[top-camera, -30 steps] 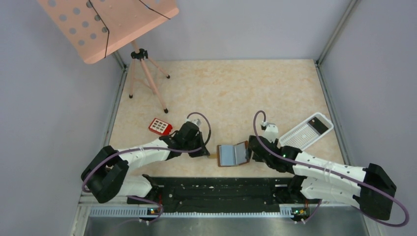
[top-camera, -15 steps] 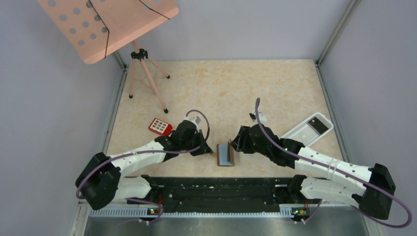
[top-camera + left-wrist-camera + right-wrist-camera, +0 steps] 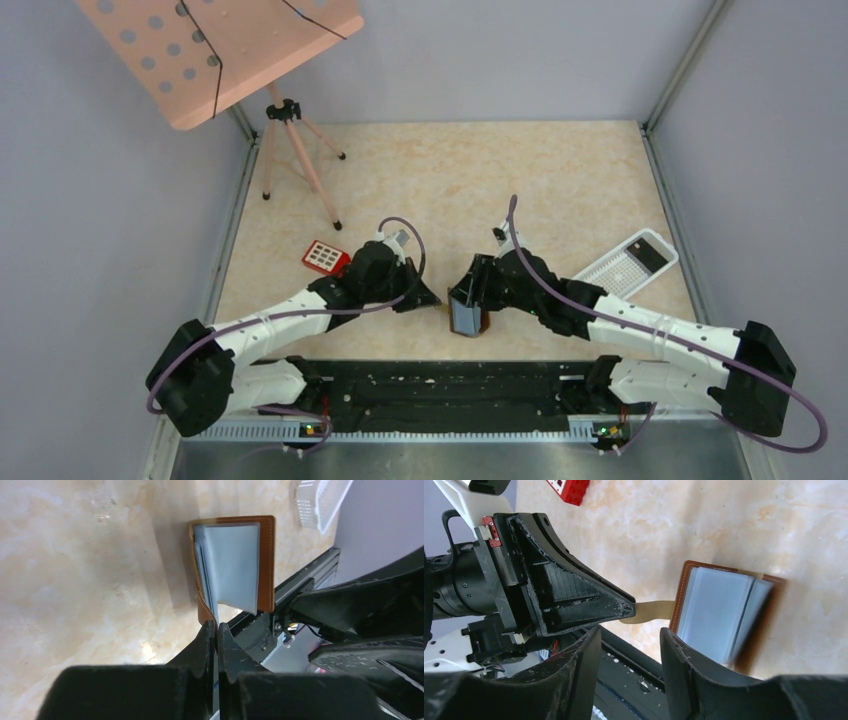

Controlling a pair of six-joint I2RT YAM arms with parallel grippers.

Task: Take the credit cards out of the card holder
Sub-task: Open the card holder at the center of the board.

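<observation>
The card holder (image 3: 466, 318) is brown with a blue-grey inside and stands half open near the table's front edge. My left gripper (image 3: 428, 299) is shut on its small brown tab (image 3: 654, 611). The left wrist view shows the jaws (image 3: 214, 626) closed on the tab, with the holder's blue-grey pockets (image 3: 235, 565) just beyond. My right gripper (image 3: 466, 290) is open and hovers just over the holder's right flap. In the right wrist view its fingers (image 3: 629, 637) are spread and empty, and the holder (image 3: 714, 610) lies ahead of them. No loose card shows.
A red keypad block (image 3: 326, 258) lies left of my left gripper. A white perforated tray (image 3: 625, 265) lies at the right. A pink stand on a tripod (image 3: 300, 150) stands at the back left. The black base rail (image 3: 440, 385) runs close in front of the holder.
The holder lay open flat; its right flap has swung up and over, so it now stands half folded. My right gripper has moved left over it. My left gripper has kept hold of the tab.
</observation>
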